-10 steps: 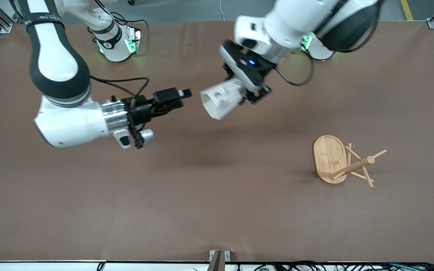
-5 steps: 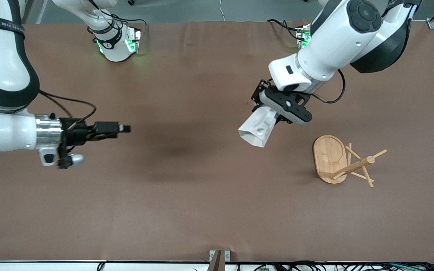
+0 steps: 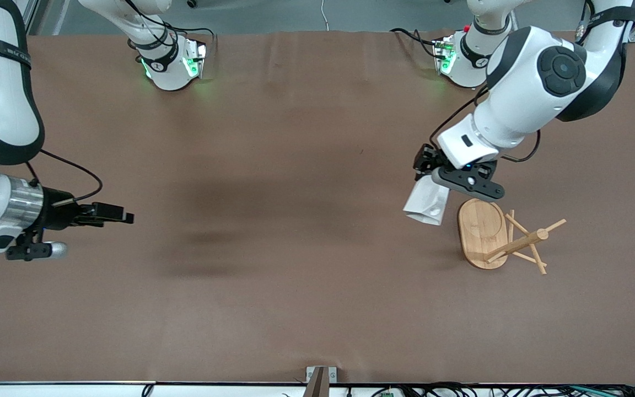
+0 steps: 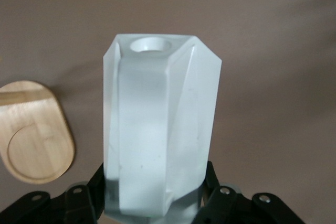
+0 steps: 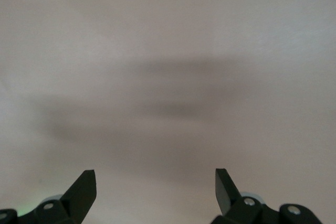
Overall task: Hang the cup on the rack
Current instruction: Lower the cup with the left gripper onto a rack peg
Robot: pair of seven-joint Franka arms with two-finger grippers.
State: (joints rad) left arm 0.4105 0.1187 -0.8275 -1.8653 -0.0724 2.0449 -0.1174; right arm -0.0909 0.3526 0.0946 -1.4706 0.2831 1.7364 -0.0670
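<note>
My left gripper is shut on the white faceted cup and holds it in the air, over the table beside the rack's oval base. In the left wrist view the cup fills the middle between the fingers, its handle tab's round hole pointing away. The bamboo rack stands upright toward the left arm's end of the table, post pointing up; its base shows in the left wrist view. My right gripper is open and empty over the right arm's end of the table.
The brown table mat carries nothing else. Both arm bases stand along the table edge farthest from the front camera. A small metal bracket sits at the nearest edge.
My left gripper carried the cup from over the table's middle to right beside the rack's base. My right arm drew back toward its own end of the table.
</note>
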